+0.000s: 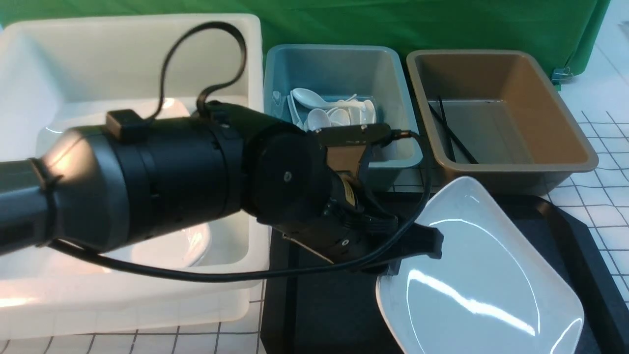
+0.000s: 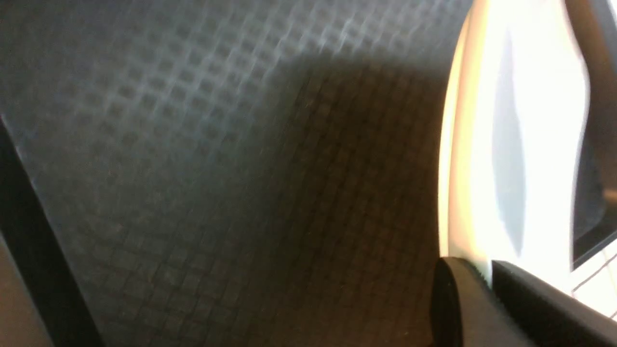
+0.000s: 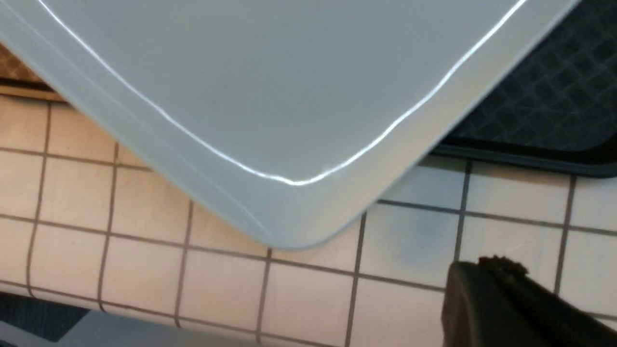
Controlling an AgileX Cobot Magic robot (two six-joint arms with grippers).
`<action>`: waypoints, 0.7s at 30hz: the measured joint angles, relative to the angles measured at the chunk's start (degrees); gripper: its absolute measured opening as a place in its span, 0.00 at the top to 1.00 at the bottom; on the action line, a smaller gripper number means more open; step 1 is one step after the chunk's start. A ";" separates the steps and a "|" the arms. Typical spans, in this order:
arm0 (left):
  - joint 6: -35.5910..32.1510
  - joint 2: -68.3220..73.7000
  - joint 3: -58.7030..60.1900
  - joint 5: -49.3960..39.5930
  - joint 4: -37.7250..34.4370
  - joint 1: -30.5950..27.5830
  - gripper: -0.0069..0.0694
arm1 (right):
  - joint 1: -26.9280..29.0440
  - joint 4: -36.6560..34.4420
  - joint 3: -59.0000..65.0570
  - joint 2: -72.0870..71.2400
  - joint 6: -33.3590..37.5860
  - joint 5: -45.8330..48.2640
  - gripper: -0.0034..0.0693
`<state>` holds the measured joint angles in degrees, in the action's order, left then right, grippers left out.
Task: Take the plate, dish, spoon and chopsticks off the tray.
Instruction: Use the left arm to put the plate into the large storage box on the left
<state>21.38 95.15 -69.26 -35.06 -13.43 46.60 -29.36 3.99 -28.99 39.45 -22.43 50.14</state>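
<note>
Large flat glossy white plate (image 1: pixel 486 285) hangs tilted over the big black diamond-textured tray (image 1: pixel 324 305); we read that tilt as the start of a lift toward the deep white plastic bin (image 1: pixel 236 64) at far left. Our left hand (image 1: pixel 422 246) pinches the plate's left rim, an edge grip suited to such flat ware; that bin's wall stands just beside the tray, so the plate must clear it. Behind, the blue bin (image 1: pixel 339 64) holds white spoons (image 1: pixel 319 110) and the brown bin (image 1: pixel 521 98) holds thin black chopsticks (image 1: pixel 449 132); we judge those cleared. The plate's near corner overhangs the checked tabletop (image 3: pixel 144 217); our right hand (image 3: pixel 487 274), pressed together and empty, sits near that corner, apart from it.
</note>
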 joint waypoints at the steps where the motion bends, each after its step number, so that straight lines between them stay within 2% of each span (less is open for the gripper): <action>1: 0.00 0.62 0.05 -0.28 -0.05 0.00 0.89 | 0.00 -0.13 0.24 1.85 0.00 0.07 0.91; 9: -0.19 1.29 0.11 -1.61 -0.05 0.00 0.89 | 0.00 -0.58 1.55 13.37 -1.10 -1.77 0.91; 13: -0.49 1.29 0.11 -1.77 -0.05 0.00 0.89 | 0.70 -0.82 1.19 18.02 -1.47 -7.47 0.91; 17: -0.63 1.29 0.11 -1.81 0.00 0.00 0.89 | 5.44 -0.95 -1.80 20.51 -1.28 -9.61 0.91; 20: -0.83 1.29 0.11 -1.81 0.00 0.00 0.89 | 10.14 -0.95 -4.50 21.79 -0.35 -9.01 0.91; 21: -0.83 1.29 0.11 -1.81 0.00 0.00 0.89 | 13.21 -1.25 -5.78 22.54 0.64 -8.09 0.91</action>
<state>20.56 96.44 -69.15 -36.87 -13.43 46.60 -16.16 2.74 -34.76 61.99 -21.79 42.04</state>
